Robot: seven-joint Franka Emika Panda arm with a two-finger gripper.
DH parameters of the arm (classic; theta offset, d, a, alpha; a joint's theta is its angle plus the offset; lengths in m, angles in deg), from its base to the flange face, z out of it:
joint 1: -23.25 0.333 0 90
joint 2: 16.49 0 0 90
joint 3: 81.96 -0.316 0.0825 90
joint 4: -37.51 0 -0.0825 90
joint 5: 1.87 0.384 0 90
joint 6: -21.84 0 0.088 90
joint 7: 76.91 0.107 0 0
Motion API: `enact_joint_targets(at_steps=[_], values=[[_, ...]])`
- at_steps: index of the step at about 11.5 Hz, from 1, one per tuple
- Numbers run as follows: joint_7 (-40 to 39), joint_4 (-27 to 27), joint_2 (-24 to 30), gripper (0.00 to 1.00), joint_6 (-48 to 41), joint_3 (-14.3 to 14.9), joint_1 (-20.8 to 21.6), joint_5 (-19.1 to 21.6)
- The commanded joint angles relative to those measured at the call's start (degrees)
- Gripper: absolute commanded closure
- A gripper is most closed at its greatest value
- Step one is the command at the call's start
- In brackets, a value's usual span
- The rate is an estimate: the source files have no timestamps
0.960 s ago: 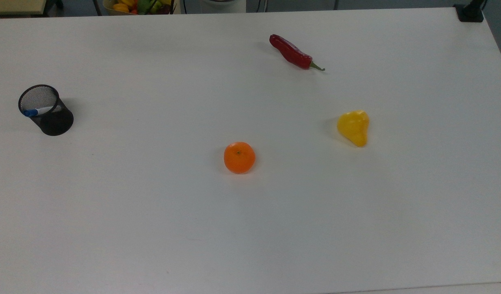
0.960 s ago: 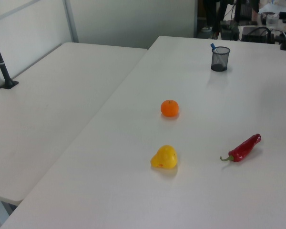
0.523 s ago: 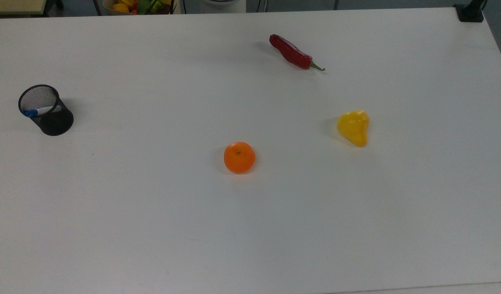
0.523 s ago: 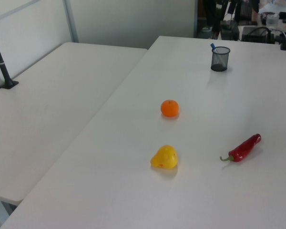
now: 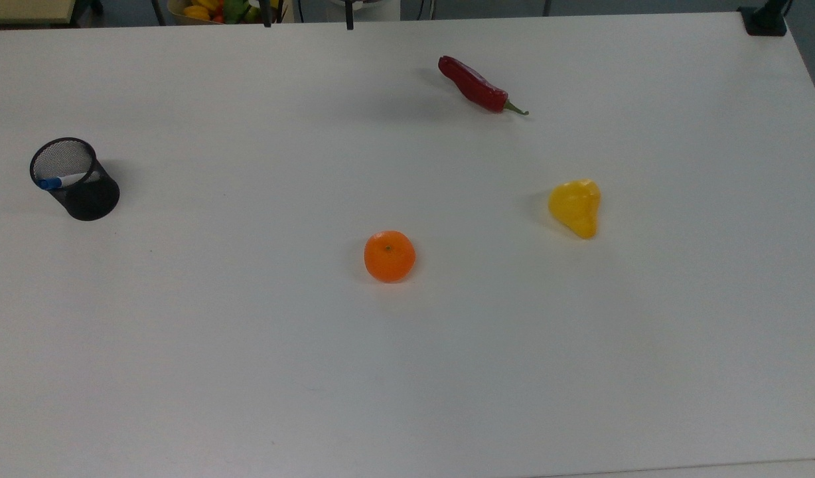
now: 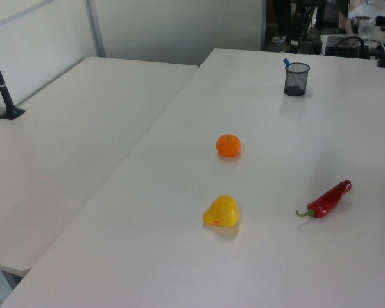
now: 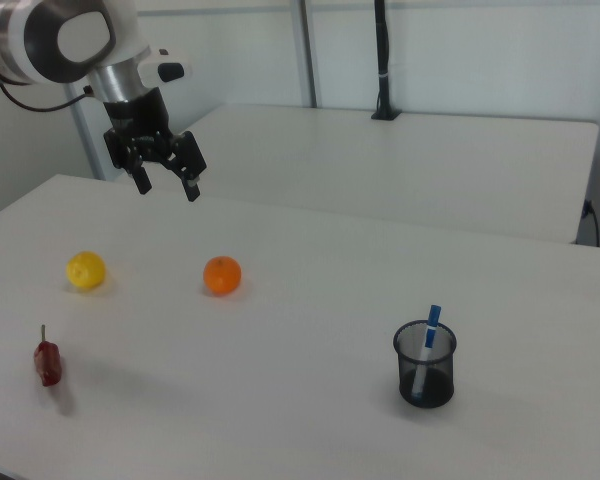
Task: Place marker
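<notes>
The marker [image 7: 428, 340], white with a blue cap, stands tilted inside a black mesh cup [image 7: 426, 378] on the white table [image 7: 280, 400]. In the top view the marker [image 5: 62, 180] leans in the cup [image 5: 82, 196] at the top view's far left. The left view shows the marker's blue tip [image 6: 286, 62] sticking out of the cup [image 6: 296, 80] at the far end. My gripper [image 7: 168, 190] hangs open and empty high above the table, well away from the cup and behind the orange. Its two dark fingertips [image 5: 348, 20] poke in at the top view's top edge.
An orange [image 5: 389, 255] sits mid-table, a yellow pear-shaped fruit [image 5: 575, 206] toward the top view's right, and a red chilli [image 5: 477, 85] near the top edge. A second table [image 6: 64, 141] adjoins on the left view's left, with a black post [image 6: 3, 83].
The two dark fingertips have come into the top view at its top edge. The marker, the cup and the fruit have not moved.
</notes>
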Motion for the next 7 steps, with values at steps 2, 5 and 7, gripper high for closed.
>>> enact_joint_targets(at_steps=[2,5,7], values=[[-4.49,2.02,0.52,0.00,2.37,3.92,2.18,0.23],[-3.88,1.85,0.61,0.00,2.29,3.92,2.18,0.68],[-3.61,1.85,0.61,0.00,2.20,3.92,2.27,1.64]])
